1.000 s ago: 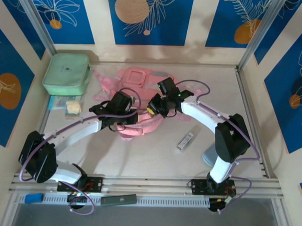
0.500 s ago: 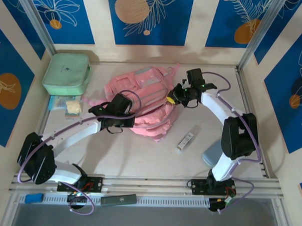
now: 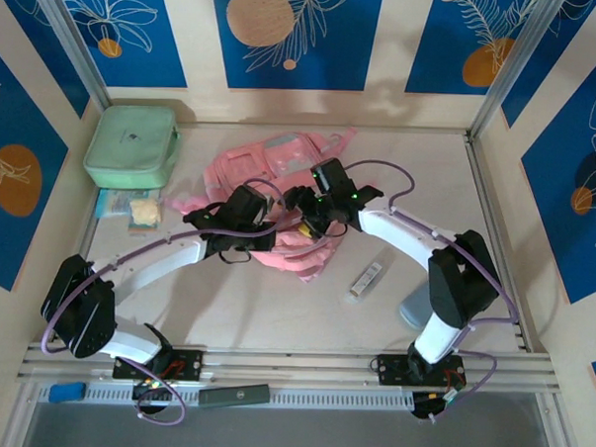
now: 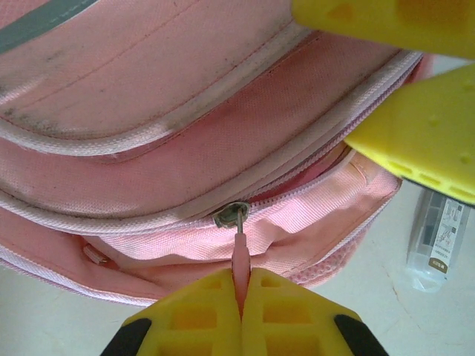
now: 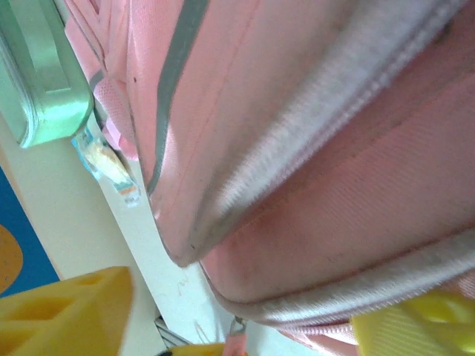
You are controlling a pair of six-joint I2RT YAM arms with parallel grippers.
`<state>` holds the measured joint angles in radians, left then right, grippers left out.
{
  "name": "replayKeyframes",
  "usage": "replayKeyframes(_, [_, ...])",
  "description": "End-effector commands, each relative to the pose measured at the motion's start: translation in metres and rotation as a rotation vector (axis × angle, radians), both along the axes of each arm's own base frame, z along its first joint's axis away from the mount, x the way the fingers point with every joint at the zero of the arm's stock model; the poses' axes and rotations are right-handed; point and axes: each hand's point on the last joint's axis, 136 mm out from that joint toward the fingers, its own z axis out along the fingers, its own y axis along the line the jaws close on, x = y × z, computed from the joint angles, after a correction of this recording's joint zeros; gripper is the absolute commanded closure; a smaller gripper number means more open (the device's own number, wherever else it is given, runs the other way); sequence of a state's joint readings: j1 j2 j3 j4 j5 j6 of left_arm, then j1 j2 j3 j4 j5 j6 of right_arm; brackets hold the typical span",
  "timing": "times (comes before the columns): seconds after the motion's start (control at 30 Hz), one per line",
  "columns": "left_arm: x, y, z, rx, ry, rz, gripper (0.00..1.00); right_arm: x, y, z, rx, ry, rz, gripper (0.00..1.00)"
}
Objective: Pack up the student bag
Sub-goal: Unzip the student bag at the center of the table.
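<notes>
Working the zip: the left gripper is clenching the pull at the lower centre of the left wrist view, with the slider sitting just above its fingertips. The bag is lying on the table at the upper centre of the top view, and the case is lying near it at the upper left. The right gripper is moving and closing over the bag's edge, jaws spread wide with pink fabric between them.

The teeth are gaping to the right of the slider and meeting to its left, so the opening probably has to be widened. Doing this well means drawing the pull along the line of the teeth rather than away from the bag. It also means having the right gripper pin the fabric, since the soft bag is likely to drag or bunch otherwise.
</notes>
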<state>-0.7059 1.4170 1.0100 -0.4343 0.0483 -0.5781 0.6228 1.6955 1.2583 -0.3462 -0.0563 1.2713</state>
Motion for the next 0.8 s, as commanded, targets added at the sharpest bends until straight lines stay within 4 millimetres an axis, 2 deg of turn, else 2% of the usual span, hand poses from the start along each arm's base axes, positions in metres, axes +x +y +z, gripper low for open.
replayKeyframes(0.0, [0.006, -0.008, 0.018, -0.027, -0.059, -0.016, 1.0, 0.033, -0.01, 0.01, -0.012, -0.064, -0.094, 0.41])
replayKeyframes(0.07, [0.003, 0.003, 0.012, 0.025, -0.063, -0.009, 1.0, 0.041, -0.02, 0.01, -0.016, -0.072, -0.097, 0.68])
replayKeyframes(0.17, [0.0, 0.035, 0.0, 0.144, -0.065, 0.054, 1.0, 0.044, -0.038, 0.013, 0.007, -0.072, -0.117, 0.92])
replayKeyframes(0.2, [0.0, 0.046, -0.004, 0.176, -0.066, 0.076, 1.0, 0.044, -0.043, 0.017, 0.015, -0.081, -0.122, 0.98])
replayKeyframes(0.3, [0.004, 0.094, -0.02, 0.268, -0.039, 0.213, 1.0, 0.037, -0.057, 0.031, 0.032, -0.117, -0.148, 1.0])
replayKeyframes(0.37, [0.013, 0.115, -0.03, 0.248, -0.005, 0.287, 1.0, 0.031, -0.062, 0.034, 0.05, -0.114, -0.17, 1.0])
replayKeyframes(0.47, [0.032, 0.117, -0.031, 0.199, -0.027, 0.305, 1.0, 0.027, -0.052, 0.032, 0.102, -0.096, -0.156, 1.0])
replayKeyframes(0.57, [0.049, 0.124, -0.03, 0.19, -0.023, 0.344, 1.0, 0.022, -0.044, 0.027, 0.08, -0.081, -0.132, 1.0])
replayKeyframes(0.63, [0.056, 0.128, -0.028, 0.205, -0.022, 0.362, 1.0, 0.02, -0.043, 0.023, 0.074, -0.079, -0.13, 1.0])
replayKeyframes(0.77, [0.064, 0.12, -0.027, 0.176, -0.035, 0.339, 1.0, 0.016, -0.04, 0.02, 0.053, -0.087, -0.104, 1.0])
